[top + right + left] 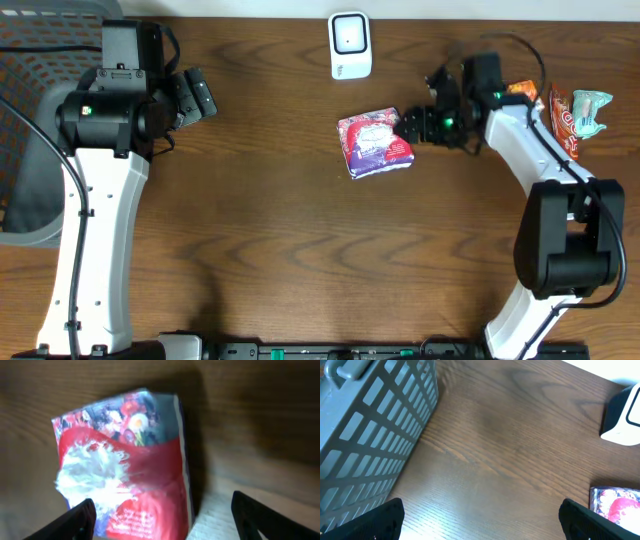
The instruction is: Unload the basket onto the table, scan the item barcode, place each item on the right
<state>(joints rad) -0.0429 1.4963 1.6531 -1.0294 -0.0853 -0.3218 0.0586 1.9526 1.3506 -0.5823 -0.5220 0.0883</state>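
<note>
Hovering spread and empty just beside the packet [375, 143], which lies flat near the scanner [350, 45], the right gripper [413, 125] seems poised to pinch it for presenting, while the left gripper [197, 93] hangs wide open, holding nothing, by the basket [30, 120].

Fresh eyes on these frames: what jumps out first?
The red floral packet lies mid-table, with the right gripper open at its right edge. The white scanner stands at the table's top edge in the overhead view, and a grey basket sits far left.
</note>
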